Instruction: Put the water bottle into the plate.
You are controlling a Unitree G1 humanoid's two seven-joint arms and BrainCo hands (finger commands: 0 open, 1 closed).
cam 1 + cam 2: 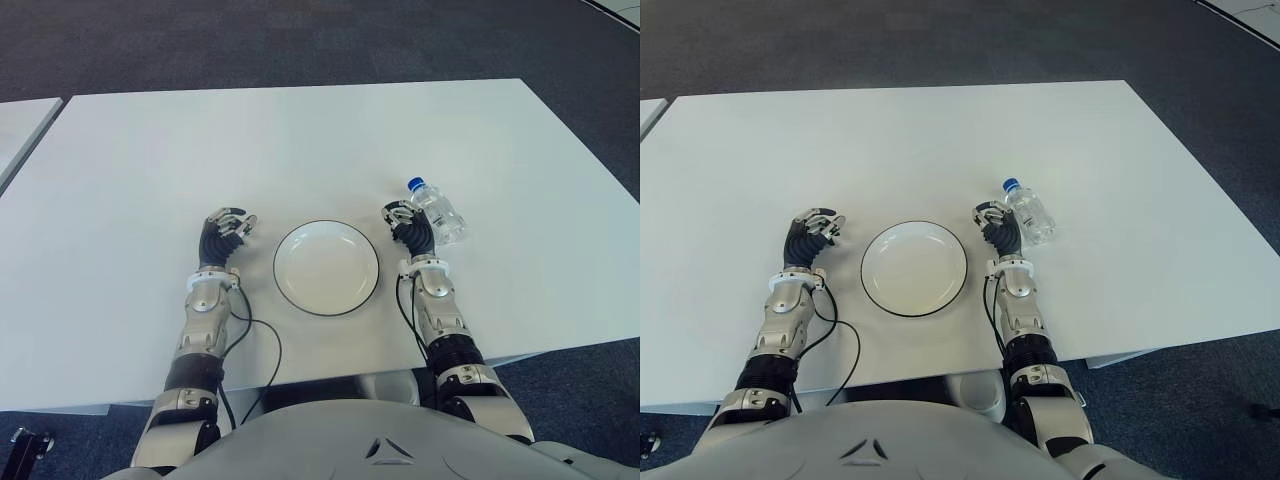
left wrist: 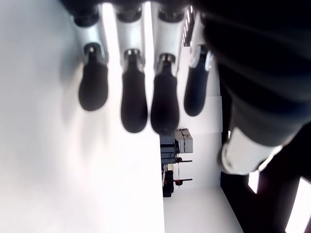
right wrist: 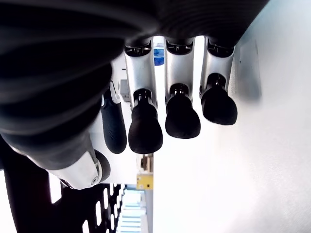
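I have a white table (image 1: 300, 140) in front of me, standing on dark carpet (image 1: 300, 40), with the edge of a second white table (image 1: 22, 125) at the far left.

From the left eye, the white plate (image 1: 326, 268) with its thin dark rim sits on the table near the front edge, empty, midway between my two arms. The water bottle (image 1: 437, 211) lies on its side on the table, off to the right of the plate and apart from it, its blue cap (image 1: 415, 184) pointing away from me. My right hand (image 1: 405, 225) shows just beside the bottle, on the bottle's left; I cannot tell whether it touches it. My left hand (image 1: 225, 231) shows to the left of the plate, with a clear gap between them.

From the right eye I get the same layout: the plate (image 1: 913, 268) is bare, the bottle (image 1: 1029, 214) is down on the table to its right, and the right hand (image 1: 996, 224) is close against the bottle's near side.

In the left wrist view, the left hand's dark fingertips (image 2: 133, 102) hang loosely over the white tabletop, with nothing between them.

In the right wrist view, the right hand's fingers (image 3: 146, 128) are likewise relaxed and hold nothing. A bit of blue (image 3: 159, 52) shows beyond them; I cannot tell what it is.
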